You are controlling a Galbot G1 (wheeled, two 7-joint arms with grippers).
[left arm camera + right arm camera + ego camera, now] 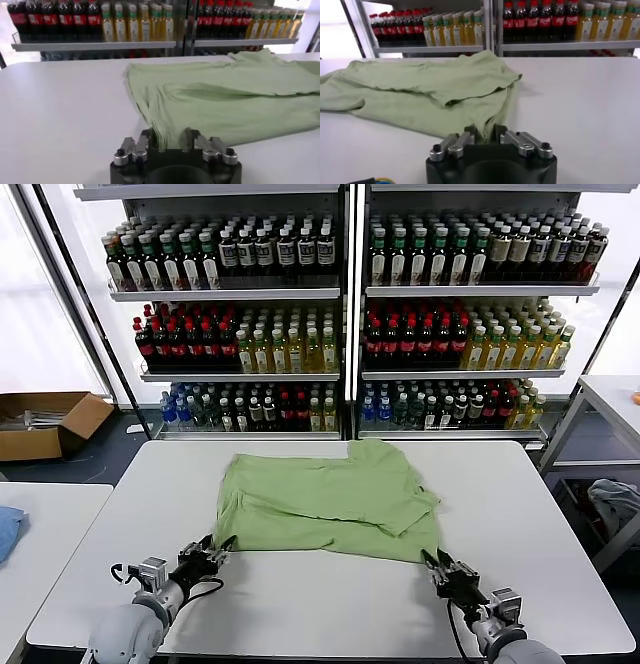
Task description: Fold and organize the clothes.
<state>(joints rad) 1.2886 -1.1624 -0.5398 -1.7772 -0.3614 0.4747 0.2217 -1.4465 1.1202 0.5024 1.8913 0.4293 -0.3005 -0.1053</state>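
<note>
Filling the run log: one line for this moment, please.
shirt: flat on table, partly folded | left gripper: closing on near left corner | right gripper: shut on near right corner

The polo shirt (pixel 330 504) lies folded, hiding collar, buttons and logo; bottle labels are unreadable

Bare table (pixel 330 614) in front of the shirt and out to both side edges, room to pass. Shirt (pixel 330 502) covers the middle. Bottle shelves (pixel 345 334) stand behind the far edge, probably w/ a gap.
</note>
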